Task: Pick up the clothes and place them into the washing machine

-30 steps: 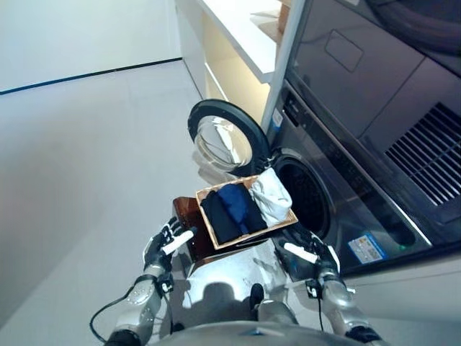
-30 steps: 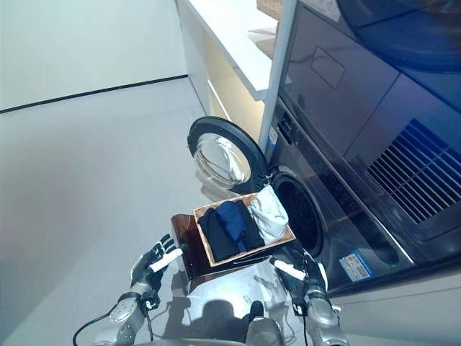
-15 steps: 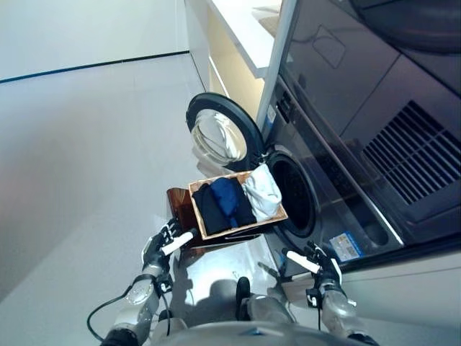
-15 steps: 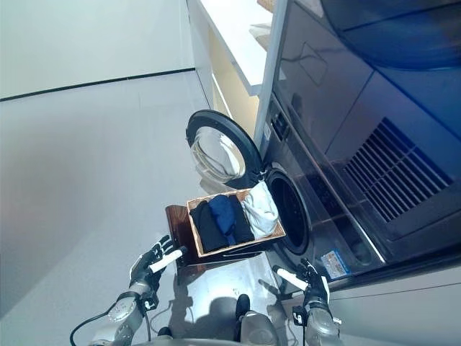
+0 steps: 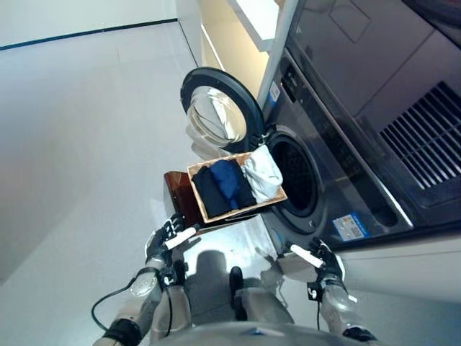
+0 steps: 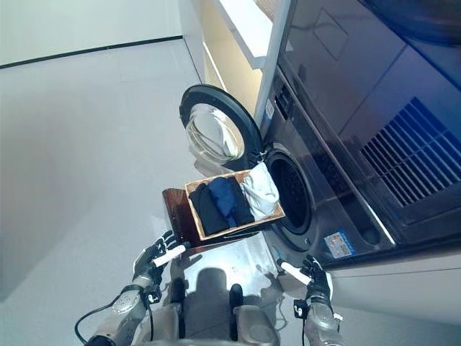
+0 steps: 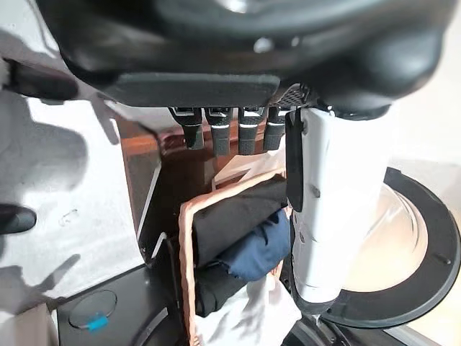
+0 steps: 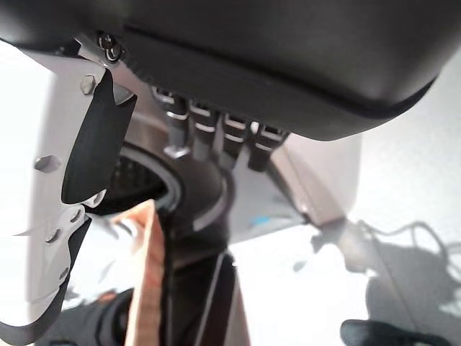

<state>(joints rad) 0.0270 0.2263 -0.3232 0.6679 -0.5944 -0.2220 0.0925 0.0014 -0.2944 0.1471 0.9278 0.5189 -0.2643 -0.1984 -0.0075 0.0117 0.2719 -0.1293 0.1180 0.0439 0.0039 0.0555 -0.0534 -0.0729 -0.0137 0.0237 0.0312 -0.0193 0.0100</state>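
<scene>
While the whole view has swung since a second ago, that is the head moving; the basket (image 5: 236, 189) sits on the brown stand (image 5: 180, 204) before the washing machine (image 5: 338, 137) as it did then, so do not read that swing as the laundry shifting. What did move are your hands. The left hand (image 5: 167, 240) has dropped back a little and now hangs just near of the stand's near left corner, not touching it. The right hand (image 5: 322, 260) has drawn away from the basket, and now sits well apart to the right, low by the machine's front panel.

Both hands are empty. Each wrist view shows fingers loosely spread with the white-covered thumb standing off, nothing between them.

The clothes are all in the basket: black garment (image 5: 215, 196) on the left, navy garment (image 5: 233, 183) in the middle, white garment (image 5: 263, 173) at the right, its far edge hanging just at the drum opening (image 5: 297, 176). The round door (image 5: 218, 115) stands wide open to the far left.

Judgement: nothing picked yet; task at its very start. The right hand has lost ground and needs to come back left and farther out. The white piece looks the easiest first grab, being nearest the drum. Watch the basket rim, as a careless reach could tip it off the stand
</scene>
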